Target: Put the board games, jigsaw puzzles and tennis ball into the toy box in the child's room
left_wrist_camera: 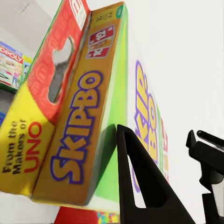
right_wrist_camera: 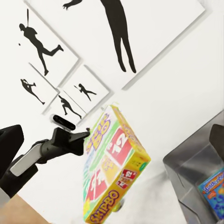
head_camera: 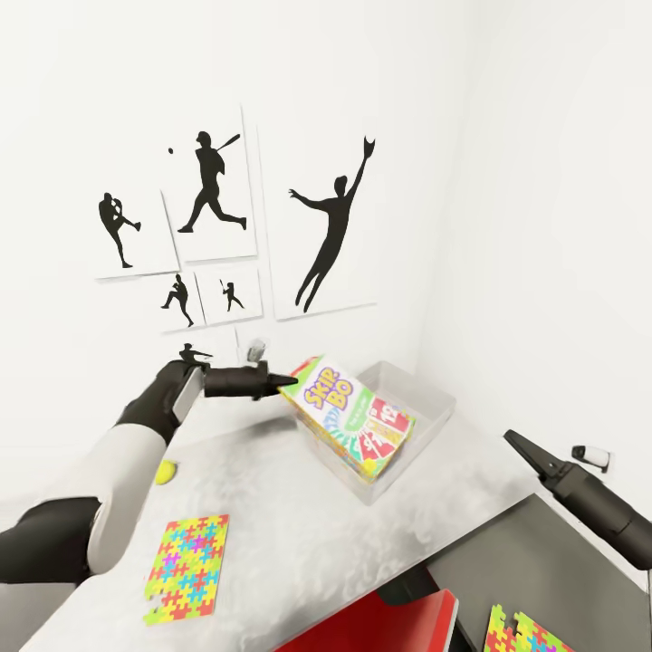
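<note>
Left hand (head_camera: 279,385) is closed on one upper corner of the Skip-Bo box (head_camera: 355,418), which hangs tilted over the toy box (head_camera: 426,398), its lower end still above the tray's walls. From the left wrist view one finger (left_wrist_camera: 140,182) lies flat against the printed face; the grip looks narrow and near the box's edge. To finish well, the arm should probably lower the game until it lies flatter, then let go, since a release from this tilt could leave it propped on the rim. The toy box sits at the counter's (head_camera: 299,507) far corner, close to both walls, so room beyond it is tight. Open counter lies on the near side, where a jigsaw puzzle (head_camera: 187,568) rests near the front edge and the tennis ball (head_camera: 166,471) sits by the left arm. Right hand (head_camera: 518,444) hovers off the counter's right edge; its fingers are parted.
</note>
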### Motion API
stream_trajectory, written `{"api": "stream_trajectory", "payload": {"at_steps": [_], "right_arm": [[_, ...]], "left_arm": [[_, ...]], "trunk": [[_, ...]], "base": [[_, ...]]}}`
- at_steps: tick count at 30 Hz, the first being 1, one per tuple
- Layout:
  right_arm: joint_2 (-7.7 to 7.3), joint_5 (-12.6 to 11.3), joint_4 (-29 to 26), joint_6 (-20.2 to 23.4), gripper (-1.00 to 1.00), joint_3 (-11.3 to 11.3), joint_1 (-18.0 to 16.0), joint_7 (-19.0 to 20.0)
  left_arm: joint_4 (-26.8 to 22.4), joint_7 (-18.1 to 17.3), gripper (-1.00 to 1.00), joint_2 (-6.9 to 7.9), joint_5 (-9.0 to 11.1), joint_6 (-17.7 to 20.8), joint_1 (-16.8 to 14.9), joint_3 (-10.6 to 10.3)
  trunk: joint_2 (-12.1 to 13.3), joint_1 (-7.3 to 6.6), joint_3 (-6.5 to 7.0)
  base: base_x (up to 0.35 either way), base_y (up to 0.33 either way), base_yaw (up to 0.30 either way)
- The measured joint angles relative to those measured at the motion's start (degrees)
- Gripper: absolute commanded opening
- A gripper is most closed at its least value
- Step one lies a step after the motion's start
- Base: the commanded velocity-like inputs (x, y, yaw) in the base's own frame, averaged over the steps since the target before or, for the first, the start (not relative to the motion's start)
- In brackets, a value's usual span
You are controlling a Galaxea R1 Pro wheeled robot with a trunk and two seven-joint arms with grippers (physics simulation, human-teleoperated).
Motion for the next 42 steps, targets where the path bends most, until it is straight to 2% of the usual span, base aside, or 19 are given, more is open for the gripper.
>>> {"api": "stream_trajectory", "payload": {"at_steps": [3, 4, 6, 8, 10, 14, 17, 20, 23, 25, 29, 32, 35, 38, 42], "right_arm": [[0.02, 0.0, 0.0, 0.0, 1.0, -1.2, 0.0, 0.1], [0.03, 0.0, 0.0, 0.1, 1.0, -1.3, 0.0, 0.1], [0.04, 0.0, 0.0, 0.1, 1.0, -1.5, 0.0, 0.1], [0.04, 0.2, 0.0, 0.0, 1.0, -1.6, 0.0, 0.0], [0.04, 0.2, 0.1, 0.0, 1.0, -1.6, 0.0, 0.0], [0.05, 0.2, 0.1, 0.0, 1.0, -1.7, 0.0, -0.1], [0.05, 0.3, 0.1, 0.0, 1.0, -1.7, 0.0, -0.1], [0.05, 0.3, 0.3, -0.1, 1.0, -1.7, 0.0, -0.1], [0.05, 0.3, 0.4, -0.2, 1.0, -1.7, 0.0, -0.1], [0.05, 0.4, 0.5, -0.2, 1.0, -1.7, 0.0, -0.1], [0.05, 0.4, 0.5, -0.3, 1.0, -1.6, 0.0, -0.2], [0.1, 0.5, 0.5, -0.3, 1.0, -1.6, 0.0, -0.3], [0.06, 0.5, 0.5, -0.3, 1.0, -1.6, 0.0, -0.2], [0.05, 0.5, 0.5, -0.3, 1.0, -1.6, 0.0, -0.2], [0.05, 0.4, 0.4, -0.2, 1.0, -1.6, 0.0, -0.4]], "left_arm": [[-0.3, 9.4, -1.0, -2.76, 0.0, -1.2, 0.0, 5.6], [-0.4, 10.9, -1.0, -3.14, 0.2, -1.4, 0.0, 6.4], [-0.6, 15.0, -1.0, -4.35, 0.6, -2.4, -0.1, 9.5], [-0.7, 17.3, -1.0, -5.39, 1.5, -3.1, -0.5, 12.2], [-0.7, 18.0, -1.0, -6.73, 2.2, -3.2, -0.8, 13.3], [-1.0, 18.4, -1.0, -9.74, 2.5, -4.4, -0.9, 14.0], [-1.8, 18.8, -1.0, -11.45, 2.4, -7.4, -1.0, 14.2], [-2.1, 19.7, -1.0, -12.18, 2.3, -10.0, -1.0, 14.2], [-2.2, 22.5, -1.0, -12.3, 2.3, -11.2, -0.9, 14.2], [-2.2, 25.3, -1.0, -12.29, 3.3, -11.6, -0.9, 14.2], [-2.1, 29.3, -1.0, -12.3, 6.8, -12.1, -0.9, 14.1], [-1.8, 31.4, -1.0, -12.3, 12.5, -12.4, -0.9, 14.0], [-1.7, 33.9, -1.0, -12.29, 16.6, -14.0, -0.8, 13.6], [-0.9, 35.7, -1.0, -12.29, 18.1, -17.5, -0.7, 13.4], [3.6, 36.2, -1.0, -12.3, 18.3, -21.1, -0.6, 13.0]], "trunk": [[0.0, 0.0, 0.0], [0.0, 0.0, 0.0], [0.0, 0.0, 0.0], [0.0, 0.0, 0.0], [0.0, 0.0, 0.0], [0.0, 0.0, 0.0], [0.0, 0.0, 0.0], [0.0, 0.0, 0.0], [0.0, 0.0, 0.0], [0.0, 0.0, 0.0], [0.0, 0.0, 0.0], [0.0, 0.0, 0.0], [0.0, 0.0, 0.0], [0.0, 0.0, 0.0], [0.0, 0.0, -0.01]], "base": [[0.0, 0.0, 0.0], [0.0, 0.0, 0.0], [0.0, 0.0, 0.0], [0.0, 0.0, 0.0], [0.0, 0.0, 0.0], [0.0, 0.0, 0.0], [0.0, 0.0, 0.0], [0.0, 0.0, 0.0], [0.0, 0.0, 0.0], [0.0, 0.0, 0.0], [0.0, 0.0, 0.0], [0.0, 0.0, 0.0], [0.0, 0.0, 0.0], [0.0, 0.0, 0.0], [0.0, 0.0, 0.0]]}}
